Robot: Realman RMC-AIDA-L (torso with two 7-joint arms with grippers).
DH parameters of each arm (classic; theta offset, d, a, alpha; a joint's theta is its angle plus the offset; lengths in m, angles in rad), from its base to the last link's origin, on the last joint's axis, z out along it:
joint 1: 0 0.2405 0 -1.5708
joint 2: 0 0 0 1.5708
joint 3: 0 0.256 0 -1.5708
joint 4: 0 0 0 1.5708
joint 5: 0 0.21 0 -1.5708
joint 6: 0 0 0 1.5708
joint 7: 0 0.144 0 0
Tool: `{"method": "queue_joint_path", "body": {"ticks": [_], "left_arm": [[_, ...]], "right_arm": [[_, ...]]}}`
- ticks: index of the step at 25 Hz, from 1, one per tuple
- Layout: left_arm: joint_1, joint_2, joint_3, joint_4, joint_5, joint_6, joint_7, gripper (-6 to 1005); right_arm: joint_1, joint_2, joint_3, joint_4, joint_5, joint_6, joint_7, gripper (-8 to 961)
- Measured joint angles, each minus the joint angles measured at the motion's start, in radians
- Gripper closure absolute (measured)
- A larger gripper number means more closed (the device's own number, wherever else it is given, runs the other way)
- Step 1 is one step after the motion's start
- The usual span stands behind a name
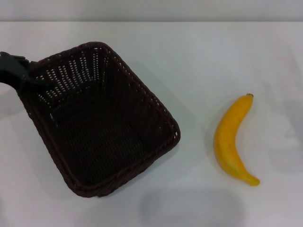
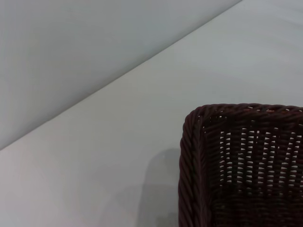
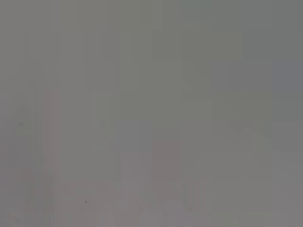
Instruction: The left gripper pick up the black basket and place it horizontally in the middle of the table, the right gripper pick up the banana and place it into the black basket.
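Note:
The black basket [image 1: 104, 123] sits at a slant on the left half of the white table [image 1: 213, 56], open side up and with nothing in it. My left gripper [image 1: 31, 78] is at the basket's far left corner, one finger inside the rim and the body outside, open around the rim. The left wrist view shows a corner of the basket [image 2: 236, 161] with its braided rim, but no fingers. The yellow banana [image 1: 230, 137] lies on the table to the right of the basket, apart from it, stem tip pointing away from me. My right gripper is out of view.
The table's back edge meets a pale wall [image 1: 151, 9] at the top of the head view. The right wrist view shows only a plain grey surface. Bare table lies between the basket and the banana.

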Motion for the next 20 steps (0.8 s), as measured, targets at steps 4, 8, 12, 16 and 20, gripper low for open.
{"method": "queue_joint_path", "body": {"ticks": [4, 8, 12, 16, 20], "left_arm": [[0.006, 0.0, -0.004, 0.0, -0.001, -0.002, 0.0, 226], [0.006, 0.0, -0.005, 0.0, -0.001, -0.002, -0.006, 272], [0.009, 0.0, -0.006, 0.0, -0.001, -0.002, -0.008, 477], [0.009, -0.001, -0.007, 0.0, -0.003, -0.002, -0.012, 659], [0.009, -0.01, -0.006, 0.006, -0.003, -0.001, -0.016, 727]], "right_arm": [[-0.001, 0.0, 0.0, 0.0, 0.0, -0.007, 0.0, 157], [-0.001, 0.0, 0.0, 0.0, 0.0, -0.013, 0.0, 157], [0.0, 0.0, 0.0, 0.0, 0.0, -0.012, 0.0, 158], [0.001, 0.0, -0.002, 0.0, 0.0, -0.009, 0.002, 158], [0.004, 0.0, -0.005, 0.002, 0.0, -0.005, 0.01, 158]]}}
